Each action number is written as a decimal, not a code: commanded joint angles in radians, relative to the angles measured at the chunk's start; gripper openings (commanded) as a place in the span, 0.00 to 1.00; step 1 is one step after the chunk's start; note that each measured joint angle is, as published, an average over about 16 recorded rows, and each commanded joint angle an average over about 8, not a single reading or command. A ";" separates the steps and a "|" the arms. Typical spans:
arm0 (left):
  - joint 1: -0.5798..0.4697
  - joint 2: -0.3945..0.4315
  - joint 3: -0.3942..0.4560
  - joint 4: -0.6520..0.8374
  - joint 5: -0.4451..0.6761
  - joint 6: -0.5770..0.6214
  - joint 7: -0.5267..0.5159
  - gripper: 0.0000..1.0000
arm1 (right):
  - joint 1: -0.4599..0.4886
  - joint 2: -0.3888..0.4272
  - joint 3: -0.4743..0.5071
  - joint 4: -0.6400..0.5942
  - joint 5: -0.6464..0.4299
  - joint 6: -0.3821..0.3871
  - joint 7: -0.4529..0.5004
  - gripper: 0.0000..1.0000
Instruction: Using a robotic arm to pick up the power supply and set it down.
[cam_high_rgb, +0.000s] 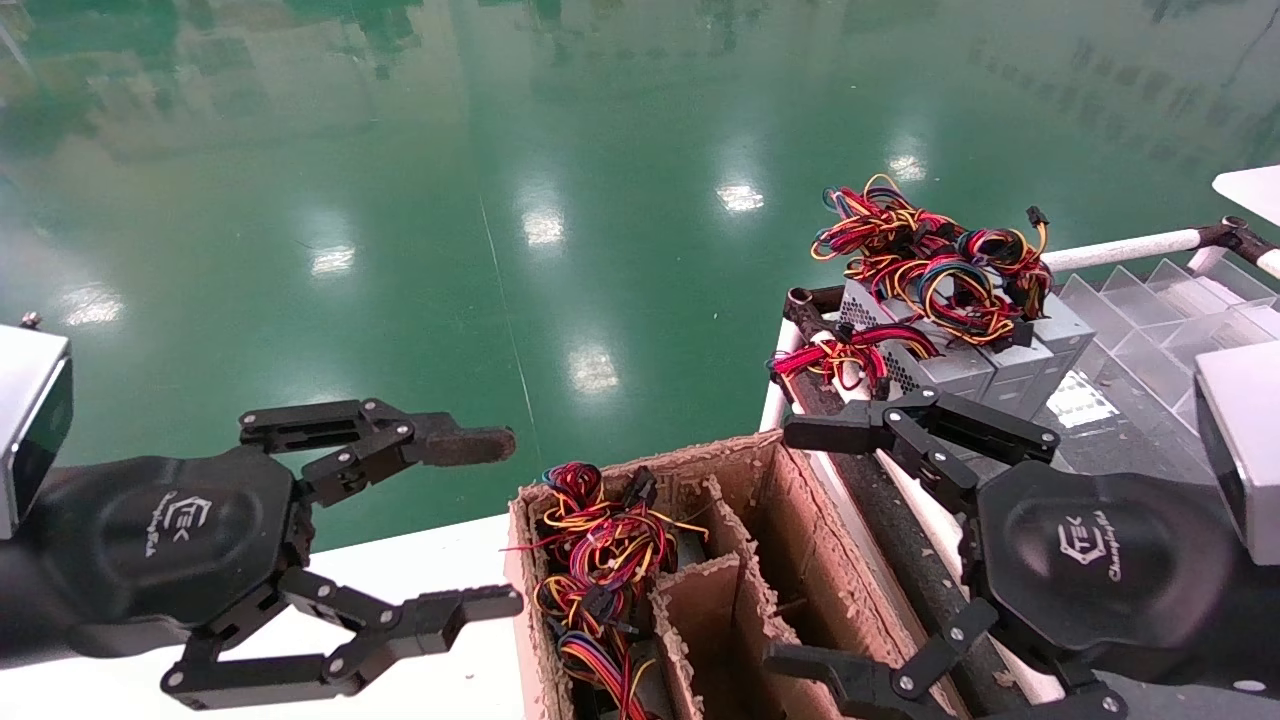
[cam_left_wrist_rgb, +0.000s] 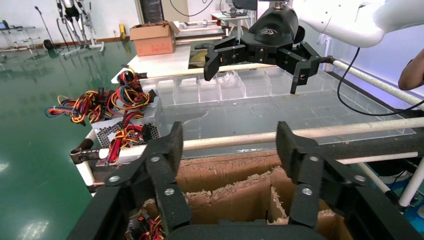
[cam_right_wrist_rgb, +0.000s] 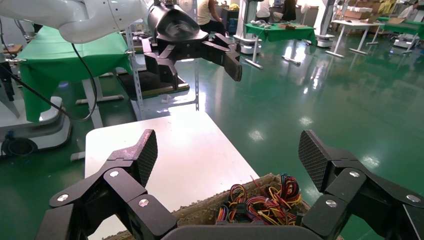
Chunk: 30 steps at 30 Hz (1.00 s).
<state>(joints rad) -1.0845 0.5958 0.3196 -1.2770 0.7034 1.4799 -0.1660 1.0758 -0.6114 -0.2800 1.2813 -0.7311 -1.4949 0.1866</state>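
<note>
Right gripper (cam_high_rgb: 812, 545) is wide open and empty, hanging over the cardboard box (cam_high_rgb: 800, 520), so this looks like the reach before the pick. The power supply (cam_high_rgb: 960, 345) sits on the cart (cam_high_rgb: 1090, 405) just past it, wires piled on top. Next move: swing out over it and drop down. Left gripper (cam_high_rgb: 497, 522) is parked open over the white table (cam_high_rgb: 440, 560).

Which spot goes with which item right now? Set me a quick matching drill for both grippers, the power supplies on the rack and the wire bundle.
Things:
1. left gripper
2. right gripper
3. power supplies
4. wire bundle

Places:
A. in the cardboard box's left compartment
B. open, over the white table
C. on the rack, right of the box
D. open, over the box's right side

Pairs: 1-B, 2-D, 3-C, 4-A
</note>
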 joint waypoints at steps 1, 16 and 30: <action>0.000 0.000 0.000 0.000 0.000 0.000 0.000 0.00 | 0.000 0.000 0.000 0.000 0.000 0.000 0.000 1.00; 0.000 0.000 0.000 0.000 0.000 0.000 0.000 0.00 | 0.000 0.000 0.000 0.000 0.000 0.000 0.000 1.00; 0.000 0.000 0.000 0.000 0.000 0.000 0.000 0.36 | 0.000 0.000 0.000 0.000 0.000 0.000 0.000 1.00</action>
<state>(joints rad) -1.0845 0.5958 0.3196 -1.2769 0.7034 1.4799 -0.1659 1.0751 -0.6106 -0.2798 1.2803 -0.7327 -1.4931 0.1861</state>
